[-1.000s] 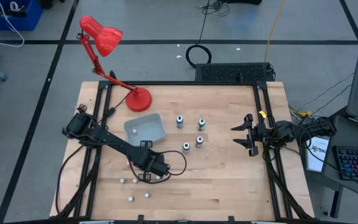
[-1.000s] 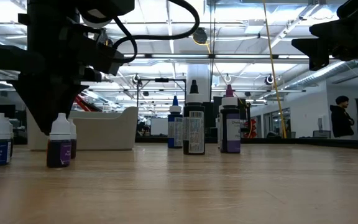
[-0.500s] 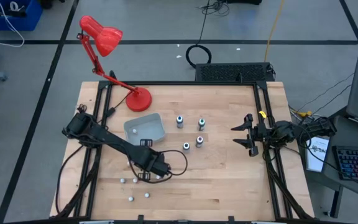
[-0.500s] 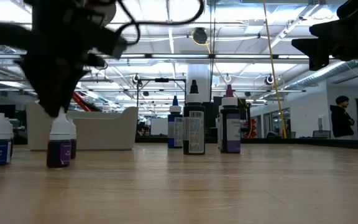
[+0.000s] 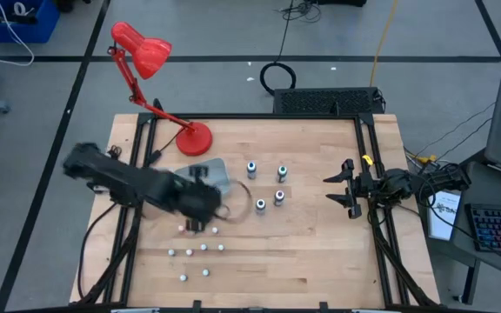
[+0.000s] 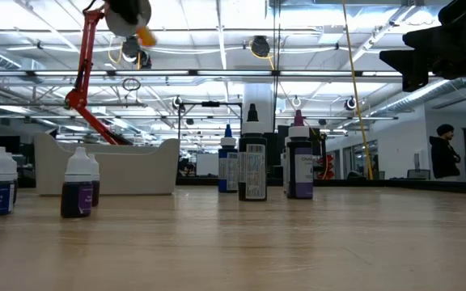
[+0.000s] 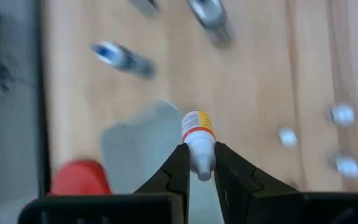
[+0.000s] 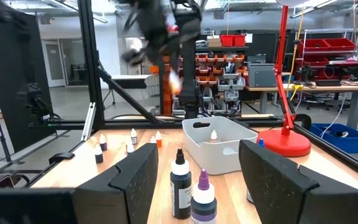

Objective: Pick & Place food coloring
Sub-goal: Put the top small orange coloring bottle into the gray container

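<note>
Left gripper: your left gripper [image 7: 199, 163] has its fingers [image 7: 174, 174] pinched on a tiny whitish bottle with an orange-banded yellow label [image 7: 197, 140]. In the high view it sits left of centre, raised over the near corner of the tray, and shows blurred.

Held bottle: you can see it in the low view at the upper left of the frame, well above the bench top, its yellow end [image 6: 145, 35] sticking out.

Tray: the translucent grey rectangular tray [image 5: 217, 171] lies left of centre on the pale wooden bench [image 5: 320, 235], just below the red desk lamp [image 5: 150, 56]. One small bottle stands inside it in the right wrist view.

Tall bottles: you have four dark-bodied bottles with white caps [image 5: 251, 169] standing upright in a loose cluster at the centre of the high view, right of the tray.

Small bottles: several tiny whitish bottles [image 5: 203, 249] stand scattered in the lower left of the high view, apart from one another.

Right gripper: your right gripper [image 5: 344, 188] waits at the right edge of the bench, fingers spread wide, holding nothing.
</note>
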Robot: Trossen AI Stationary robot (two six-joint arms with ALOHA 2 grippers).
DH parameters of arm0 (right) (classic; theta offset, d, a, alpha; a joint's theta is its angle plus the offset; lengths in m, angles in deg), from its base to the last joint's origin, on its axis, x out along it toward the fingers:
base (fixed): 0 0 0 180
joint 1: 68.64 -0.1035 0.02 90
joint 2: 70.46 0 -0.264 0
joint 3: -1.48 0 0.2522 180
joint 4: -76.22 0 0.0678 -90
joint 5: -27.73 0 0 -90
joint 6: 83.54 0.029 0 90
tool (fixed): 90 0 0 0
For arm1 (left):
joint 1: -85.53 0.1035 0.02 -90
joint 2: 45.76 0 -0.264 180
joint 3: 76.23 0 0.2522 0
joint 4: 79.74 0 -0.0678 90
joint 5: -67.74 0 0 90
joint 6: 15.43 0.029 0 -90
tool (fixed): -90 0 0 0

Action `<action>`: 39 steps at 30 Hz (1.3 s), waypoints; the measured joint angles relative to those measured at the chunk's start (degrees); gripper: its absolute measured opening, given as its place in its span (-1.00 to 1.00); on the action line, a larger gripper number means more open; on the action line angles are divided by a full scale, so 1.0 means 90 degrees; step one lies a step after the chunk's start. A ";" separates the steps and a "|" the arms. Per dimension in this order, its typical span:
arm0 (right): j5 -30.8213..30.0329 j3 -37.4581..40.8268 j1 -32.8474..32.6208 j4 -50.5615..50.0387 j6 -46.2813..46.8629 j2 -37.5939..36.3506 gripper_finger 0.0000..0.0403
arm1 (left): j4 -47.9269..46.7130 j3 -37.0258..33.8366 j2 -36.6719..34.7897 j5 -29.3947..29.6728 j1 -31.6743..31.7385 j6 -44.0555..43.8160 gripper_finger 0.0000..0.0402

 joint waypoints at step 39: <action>0.0000 0.0001 0.0000 -0.0002 0.0002 0.0000 0.05 | 0.1065 -0.1311 0.2253 -0.2166 0.3395 0.0625 -0.75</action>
